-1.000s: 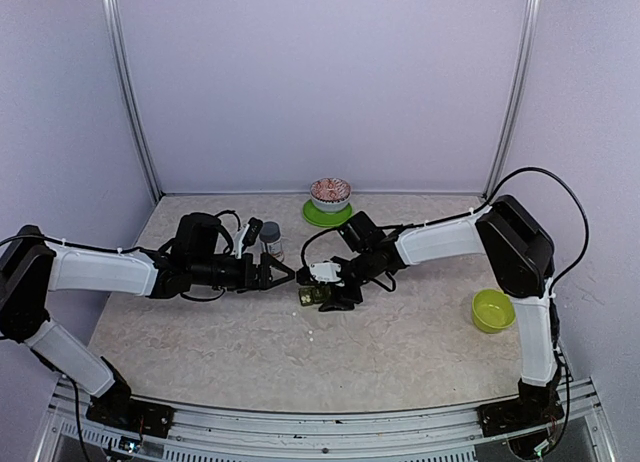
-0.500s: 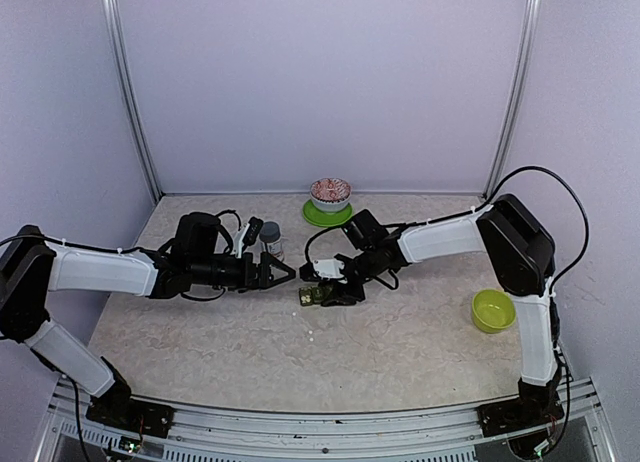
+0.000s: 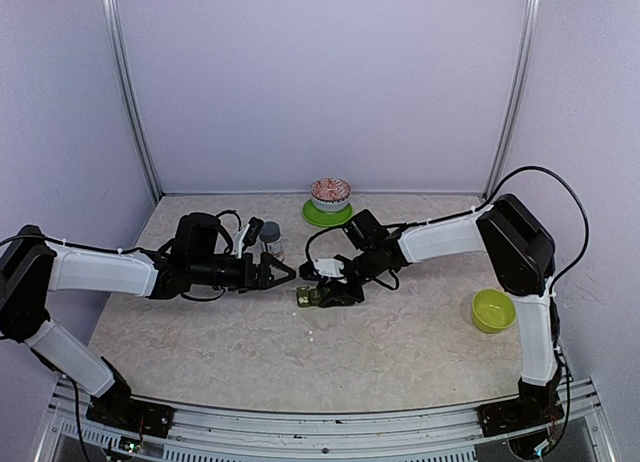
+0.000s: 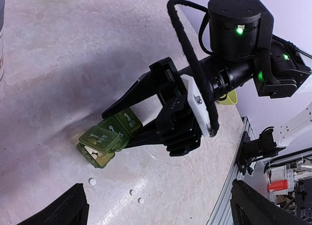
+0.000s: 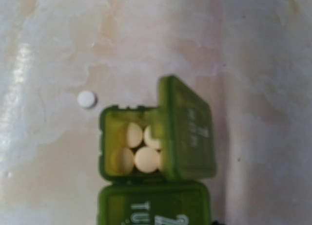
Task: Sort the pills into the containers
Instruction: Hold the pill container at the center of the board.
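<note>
The containers (image 3: pixel 308 296), a dark green strip of lidded compartments, lie mid-table. In the left wrist view the containers (image 4: pixel 103 140) show the end lid ajar. In the right wrist view the containers (image 5: pixel 185 132) hold several white pills (image 5: pixel 145 159) in the open end compartment. My right gripper (image 3: pixel 324 293) has its fingers along both long sides of the strip and appears shut on it, as the left wrist view (image 4: pixel 119 128) shows. Loose pills (image 4: pixel 92 181) lie on the table, one of them beside the strip (image 5: pixel 87 99). My left gripper (image 3: pixel 284 274) is open and empty, left of the strip.
A grey-capped bottle (image 3: pixel 271 240) stands behind my left gripper. A patterned bowl (image 3: pixel 330 192) on a green plate (image 3: pixel 322 218) is at the back. A lime-green bowl (image 3: pixel 492 310) is at the right. The table's metal front edge (image 4: pixel 243 152) is near.
My right gripper has barely moved, and the strip is in about the same place. My left arm has barely moved.
</note>
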Controlling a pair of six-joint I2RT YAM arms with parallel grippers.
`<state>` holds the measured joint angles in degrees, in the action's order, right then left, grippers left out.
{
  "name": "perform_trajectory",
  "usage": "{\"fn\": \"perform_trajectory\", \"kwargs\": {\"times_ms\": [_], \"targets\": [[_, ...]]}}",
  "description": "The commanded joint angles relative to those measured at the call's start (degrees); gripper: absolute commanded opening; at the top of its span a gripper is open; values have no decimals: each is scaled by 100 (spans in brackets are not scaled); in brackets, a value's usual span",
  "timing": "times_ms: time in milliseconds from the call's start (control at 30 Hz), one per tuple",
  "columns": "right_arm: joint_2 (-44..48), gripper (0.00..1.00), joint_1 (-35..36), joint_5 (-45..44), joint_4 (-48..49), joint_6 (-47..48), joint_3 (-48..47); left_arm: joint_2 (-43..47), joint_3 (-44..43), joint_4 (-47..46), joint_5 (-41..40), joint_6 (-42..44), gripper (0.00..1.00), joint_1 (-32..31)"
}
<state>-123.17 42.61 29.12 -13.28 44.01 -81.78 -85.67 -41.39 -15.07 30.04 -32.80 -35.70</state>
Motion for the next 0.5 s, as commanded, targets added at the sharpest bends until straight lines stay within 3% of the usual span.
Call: {"fn": "perform_trajectory", "kwargs": {"times_ms": [0, 467], "targets": [[134, 40, -34, 62, 294, -231, 222, -70, 114, -223, 81, -23, 99, 21], [1120, 38, 5, -566, 1741, -879, 1434, -471, 418, -1206, 177, -822, 99, 37]]}}
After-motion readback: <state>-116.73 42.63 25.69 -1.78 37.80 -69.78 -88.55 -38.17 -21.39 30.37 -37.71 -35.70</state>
